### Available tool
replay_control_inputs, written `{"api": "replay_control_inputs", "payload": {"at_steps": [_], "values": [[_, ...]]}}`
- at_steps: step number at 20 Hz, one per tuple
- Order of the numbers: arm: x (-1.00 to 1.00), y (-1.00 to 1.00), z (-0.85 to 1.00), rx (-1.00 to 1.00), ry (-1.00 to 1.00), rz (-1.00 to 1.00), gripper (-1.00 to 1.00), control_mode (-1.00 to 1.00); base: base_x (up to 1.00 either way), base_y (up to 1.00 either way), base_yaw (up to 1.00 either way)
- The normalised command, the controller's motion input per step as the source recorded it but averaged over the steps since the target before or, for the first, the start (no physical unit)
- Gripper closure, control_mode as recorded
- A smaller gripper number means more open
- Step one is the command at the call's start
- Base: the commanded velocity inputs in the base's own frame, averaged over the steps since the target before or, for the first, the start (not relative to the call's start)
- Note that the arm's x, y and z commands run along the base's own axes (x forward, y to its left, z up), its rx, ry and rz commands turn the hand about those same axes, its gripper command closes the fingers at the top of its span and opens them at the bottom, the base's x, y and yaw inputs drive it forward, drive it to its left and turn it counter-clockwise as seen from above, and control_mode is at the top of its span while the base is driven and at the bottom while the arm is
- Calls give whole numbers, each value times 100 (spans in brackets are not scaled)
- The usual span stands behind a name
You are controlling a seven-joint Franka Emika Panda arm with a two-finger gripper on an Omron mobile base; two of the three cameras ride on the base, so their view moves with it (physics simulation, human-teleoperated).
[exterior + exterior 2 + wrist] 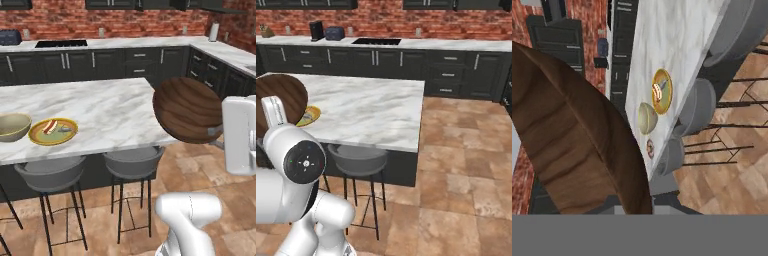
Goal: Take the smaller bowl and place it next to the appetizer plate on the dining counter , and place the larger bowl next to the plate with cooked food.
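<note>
The pincer was closed on the rim of the wooden bowl (187, 110), held tilted in the air off the near corner of the marble tabletop (105, 107). The left base view showed the beige bowl (12, 126) just beside the yellow plate (52, 131), above grey stools (132, 162). The hand view added a small dark-rimmed plate (650, 148) beyond the beige bowl.
</note>
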Motion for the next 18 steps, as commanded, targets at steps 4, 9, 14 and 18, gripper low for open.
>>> {"api": "replay_control_inputs", "payload": {"at_steps": [4, 9, 14, 18], "values": [[0, 0, 0, 0, 0, 0, 100, 100, -15, 100, -5], [0, 0, 0, 0, 0, 0, 100, 100, -15, 100, -5], [0, 0, 0, 0, 0, 0, 100, 100, 7, 100, -6], [0, 0, 0, 0, 0, 0, 100, 100, 76, 100, -20]]}}
